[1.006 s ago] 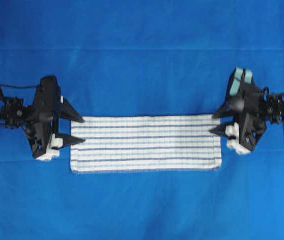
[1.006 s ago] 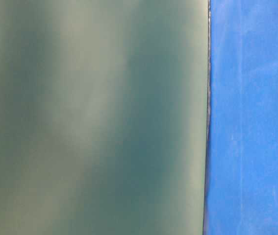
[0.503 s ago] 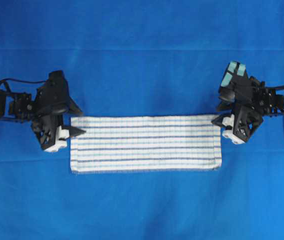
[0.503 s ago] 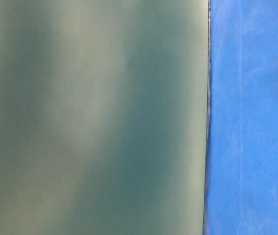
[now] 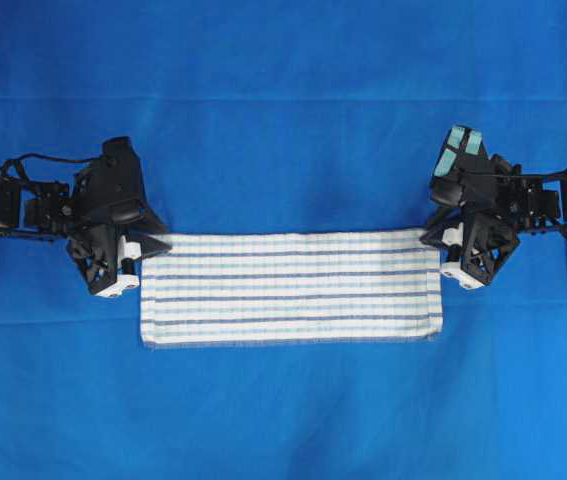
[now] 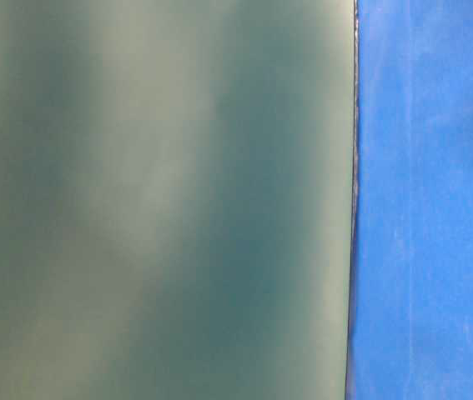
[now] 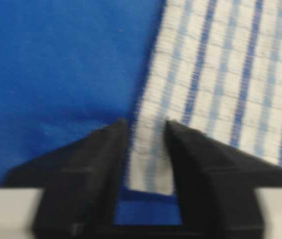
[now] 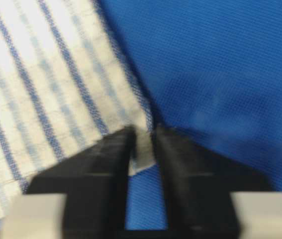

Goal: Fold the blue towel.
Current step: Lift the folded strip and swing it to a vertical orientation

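Observation:
The blue towel, white with thin blue stripes, lies flat as a long folded strip on the blue table covering. My left gripper is at the towel's far left corner. In the left wrist view its fingers stand narrow, with a strip of the towel filling the gap between them. My right gripper is at the far right corner. In the right wrist view its fingers pinch the corner tip of the towel.
The plain blue table covering spreads on all sides of the towel. The table-level view holds only a blurred grey-green surface and a band of blue cloth.
Both grippers have moved from the towel's short ends up to its far corners, and their jaws have closed from wide open down onto the cloth.

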